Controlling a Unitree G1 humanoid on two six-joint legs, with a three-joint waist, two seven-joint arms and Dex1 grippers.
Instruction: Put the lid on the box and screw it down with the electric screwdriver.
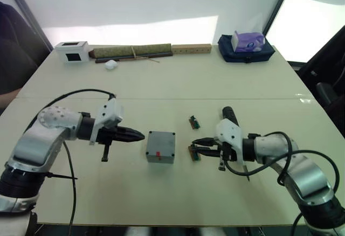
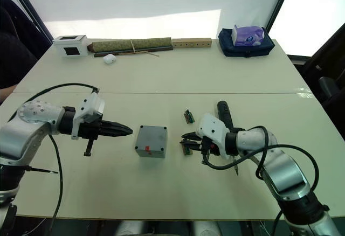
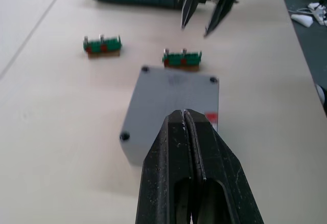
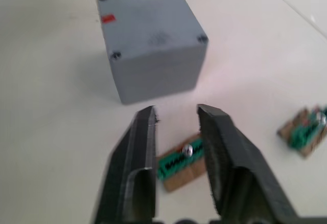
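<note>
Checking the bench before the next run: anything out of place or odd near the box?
One thing stands out: two small green circuit pieces lie loose on the table beside the box, and the open right claw is right over the nearer one. The box stands closed and upright; the electric screwdriver lies flat behind the right claw.
</note>
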